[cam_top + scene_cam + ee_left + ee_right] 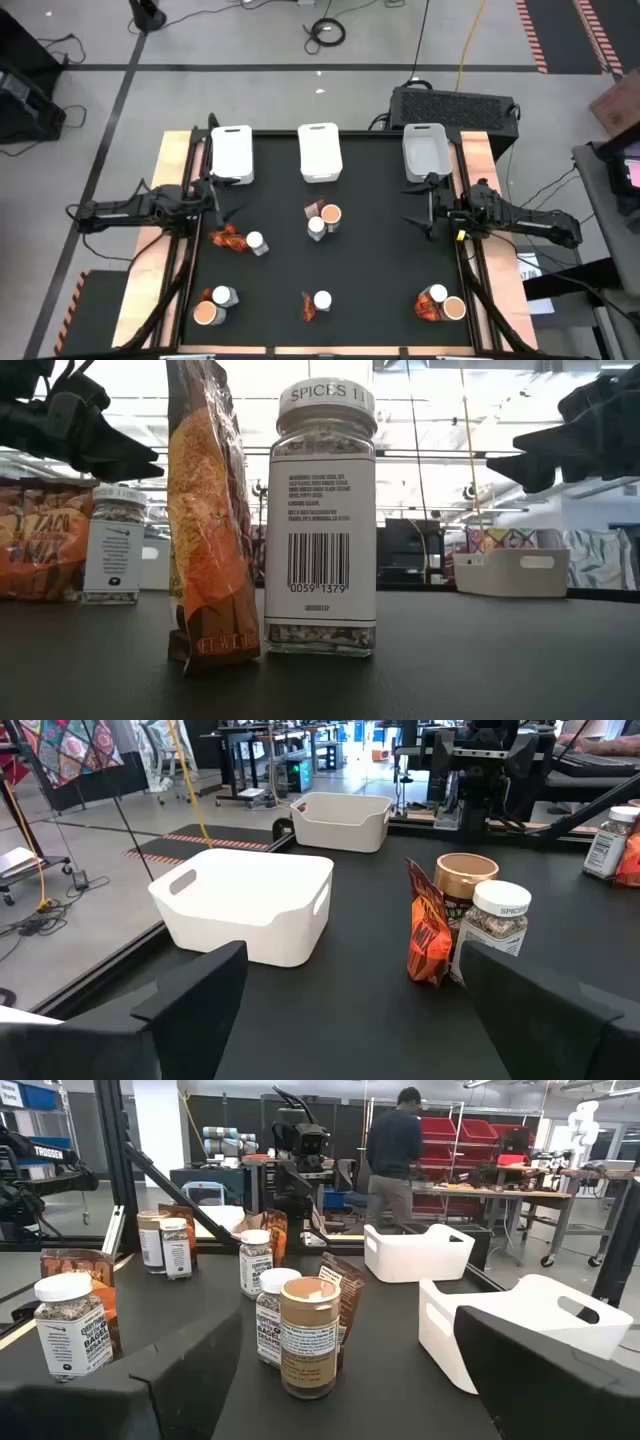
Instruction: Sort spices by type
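1. Low view: the red-orange crinkly sachet (207,520) and the clear glass jar with the white lid (321,520) fill mid-frame; the sachet's top is cut off. Of the far pile at left only an orange pack and one jar show.
2. High view: items sit in five small clusters. The centre cluster has a tan-topped round tub (331,215), a white-lidded jar and a sachet sliver, touching. Labels unreadable from here.
3. My left gripper (214,195) sits at left of frame, just below the left white rectangular plastic bin (231,153), above the sachet-and-jar pair (240,240). Fingers spread wide, holding nothing; left wrist view shows both dark fingers far apart.
4. My right gripper (432,205) sits at right, just below the right white bin (424,150). Fingers parted, nothing between them.
5. Middle white bin (319,151) stands at top centre, apart from the others.
6. Other clusters hug the bottom edge of the black table top (380,270): bottom left (214,305), bottom centre (316,302), bottom right (441,304). Open mat lies between the centre and the bottom rows.
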